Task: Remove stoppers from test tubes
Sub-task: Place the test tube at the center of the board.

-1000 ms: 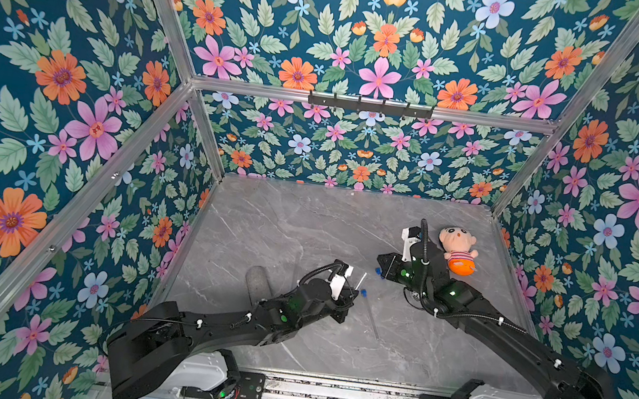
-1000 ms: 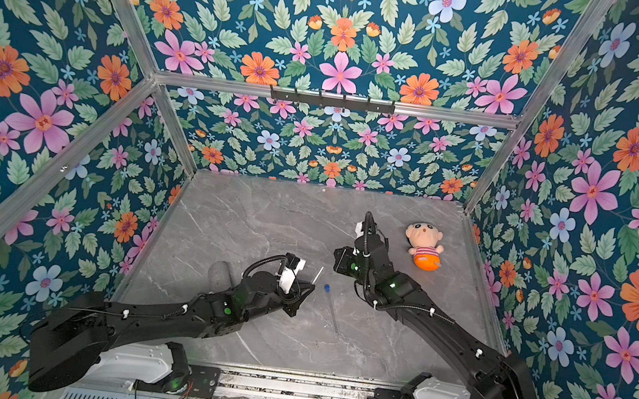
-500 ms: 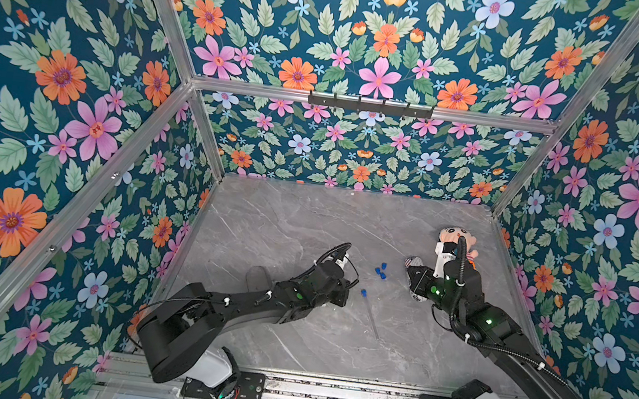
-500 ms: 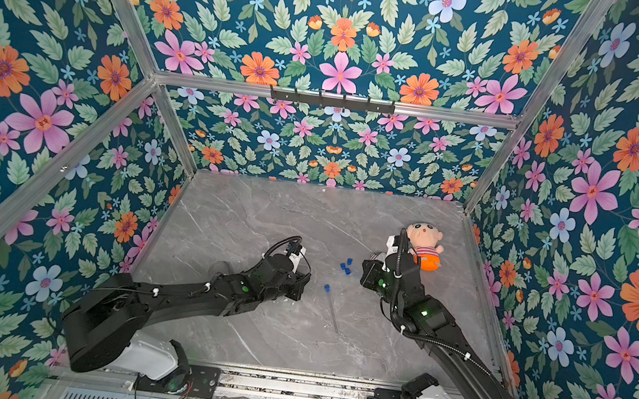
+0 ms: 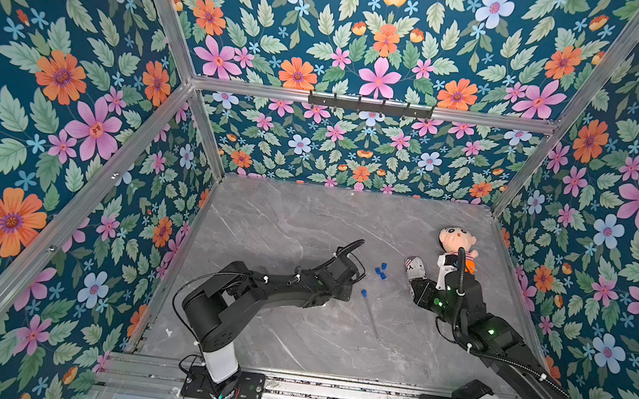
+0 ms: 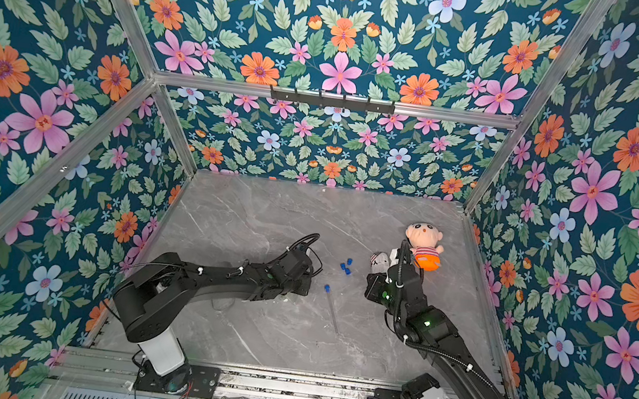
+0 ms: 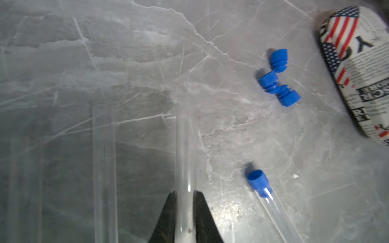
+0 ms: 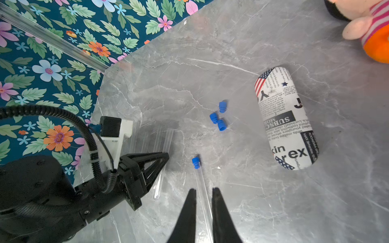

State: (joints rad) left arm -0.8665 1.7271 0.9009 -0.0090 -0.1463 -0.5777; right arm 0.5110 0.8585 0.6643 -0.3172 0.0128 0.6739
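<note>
Left end effector (image 7: 186, 191) clamps bare tube (image 7: 186, 147); right end effector (image 8: 203, 189) closed; case (image 8: 286, 117) near loose stoppers (image 8: 221, 125).

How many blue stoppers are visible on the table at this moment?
4. Three loose stoppers cluster beside the newsprint case; one stopper plugs a test tube lying on the marble. Another may be hidden.
</note>
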